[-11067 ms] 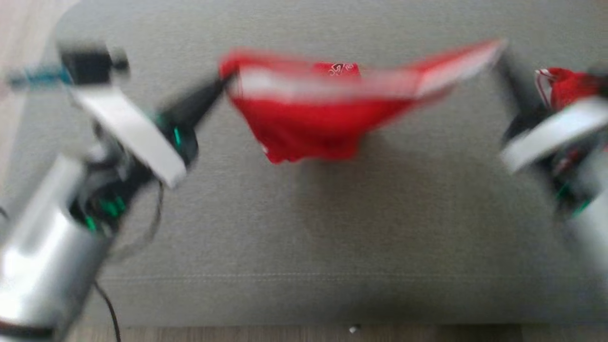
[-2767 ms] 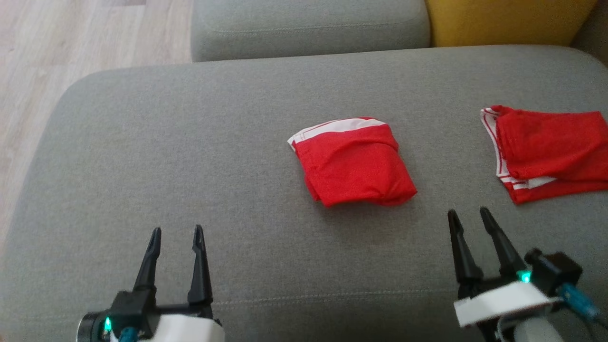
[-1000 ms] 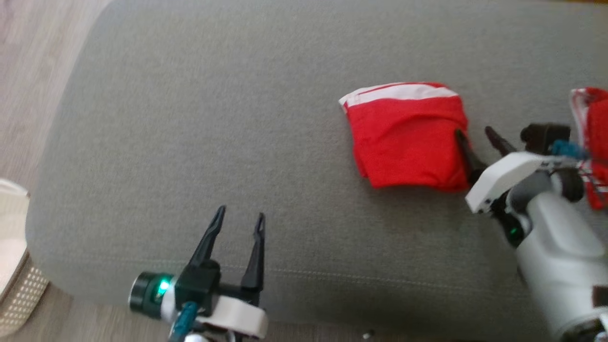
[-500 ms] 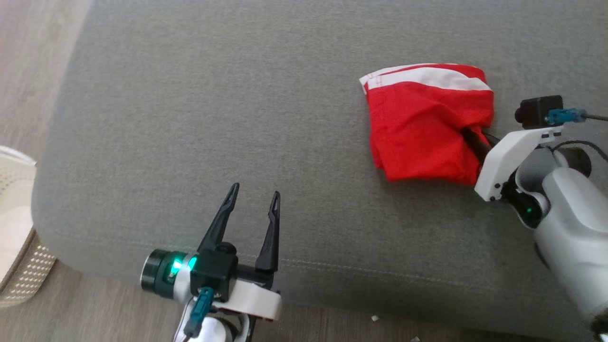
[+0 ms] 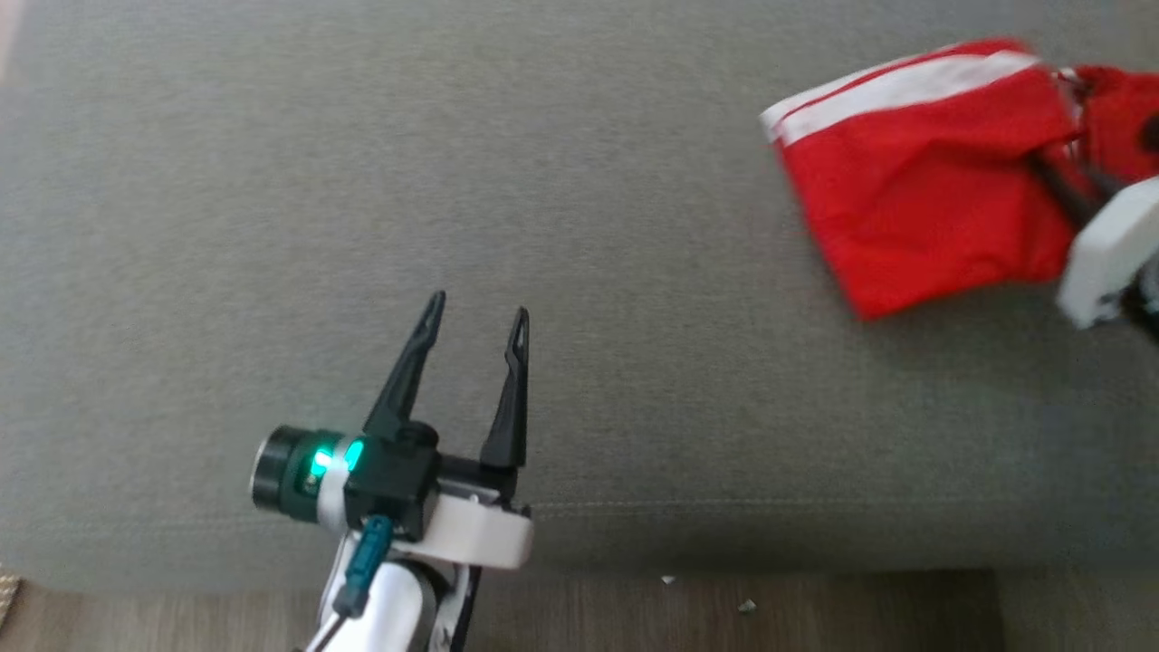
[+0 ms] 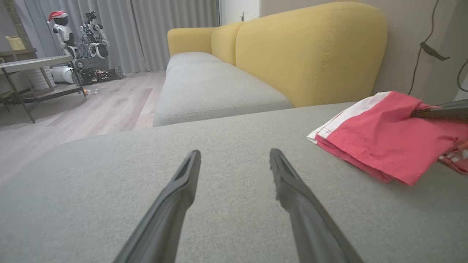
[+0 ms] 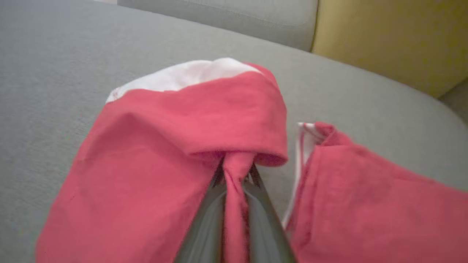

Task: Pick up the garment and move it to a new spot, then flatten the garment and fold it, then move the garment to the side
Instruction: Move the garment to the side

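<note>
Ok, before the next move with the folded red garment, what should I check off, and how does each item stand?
1. Right gripper shut on the folded garment at its edge: ok.
2. Fold holding together: ok, some bunching at the pinch.
3. Left gripper open, apart from the cloth: ok.
4. Clearance from the second garment: cannot tell, they lie very close.
5. Bare sofa cushion around it for sliding: ok.
</note>
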Controlling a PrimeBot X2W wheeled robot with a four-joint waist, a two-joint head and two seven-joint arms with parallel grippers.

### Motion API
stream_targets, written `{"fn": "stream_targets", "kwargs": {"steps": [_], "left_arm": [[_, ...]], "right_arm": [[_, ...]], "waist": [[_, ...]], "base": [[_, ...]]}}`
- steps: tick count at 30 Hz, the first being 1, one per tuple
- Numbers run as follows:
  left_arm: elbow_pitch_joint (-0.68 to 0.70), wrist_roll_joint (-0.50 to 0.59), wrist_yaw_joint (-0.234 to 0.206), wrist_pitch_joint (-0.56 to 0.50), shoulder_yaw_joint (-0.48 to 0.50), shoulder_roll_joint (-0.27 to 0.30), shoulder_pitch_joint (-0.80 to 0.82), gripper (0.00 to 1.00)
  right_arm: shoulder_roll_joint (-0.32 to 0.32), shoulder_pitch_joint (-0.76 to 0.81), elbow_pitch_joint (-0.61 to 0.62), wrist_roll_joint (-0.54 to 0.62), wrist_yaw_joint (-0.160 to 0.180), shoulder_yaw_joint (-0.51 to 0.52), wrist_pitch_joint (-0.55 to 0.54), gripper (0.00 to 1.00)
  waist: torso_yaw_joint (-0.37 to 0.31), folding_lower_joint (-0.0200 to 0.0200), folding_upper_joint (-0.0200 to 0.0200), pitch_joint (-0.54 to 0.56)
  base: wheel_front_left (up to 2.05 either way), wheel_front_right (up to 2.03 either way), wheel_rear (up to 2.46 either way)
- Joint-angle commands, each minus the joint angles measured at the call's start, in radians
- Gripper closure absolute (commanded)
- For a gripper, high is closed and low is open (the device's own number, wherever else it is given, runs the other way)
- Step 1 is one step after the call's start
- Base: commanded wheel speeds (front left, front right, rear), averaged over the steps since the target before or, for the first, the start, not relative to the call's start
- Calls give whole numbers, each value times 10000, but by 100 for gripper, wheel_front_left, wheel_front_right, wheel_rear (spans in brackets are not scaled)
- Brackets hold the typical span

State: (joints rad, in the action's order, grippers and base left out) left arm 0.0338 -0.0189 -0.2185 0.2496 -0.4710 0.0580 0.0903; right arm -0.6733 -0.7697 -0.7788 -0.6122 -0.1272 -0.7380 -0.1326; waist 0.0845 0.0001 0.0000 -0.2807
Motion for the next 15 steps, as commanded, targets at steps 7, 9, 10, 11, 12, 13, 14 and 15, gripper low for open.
{"fn": "stream_targets", "kwargs": {"steps": [7,9,10,11,12,13,14,15], "left_arm": [[563,15,-90,122,867,12,673,0],[584,27,-97,122,927,39,694,0],[642,59,-116,122,1018,93,698,0],[674,71,-128,122,1057,118,689,0],[705,76,-140,122,1096,145,666,0],[735,78,-157,122,1139,170,639,0],[756,78,-175,122,1182,193,608,0],[767,67,-188,122,1220,206,574,0]], "right_arm": [[-1470,-211,773,661,-35,437,-193,100],[-1591,-181,831,757,-35,519,-246,100],[-1834,-75,937,882,-35,715,-364,100],[-1977,-5,964,964,-35,824,-445,100],[-2110,68,1009,1061,-35,926,-520,100],[-2247,130,1032,1158,-35,1086,-568,100],[-2375,192,1052,1309,-35,1243,-613,100],[-2482,283,1058,1438,-35,1407,-689,100]], "waist": [[-498,-1,0,-310],[-482,-1,0,-305],[-424,-1,0,-301],[-378,-1,0,-293],[-342,-1,0,-282],[-296,-1,0,-275],[-259,-1,0,-265],[-215,-1,0,-250]], "base": [[0,0,0],[0,0,0],[0,0,0],[0,0,0],[0,0,0],[0,0,0],[0,0,0],[0,0,0]]}}
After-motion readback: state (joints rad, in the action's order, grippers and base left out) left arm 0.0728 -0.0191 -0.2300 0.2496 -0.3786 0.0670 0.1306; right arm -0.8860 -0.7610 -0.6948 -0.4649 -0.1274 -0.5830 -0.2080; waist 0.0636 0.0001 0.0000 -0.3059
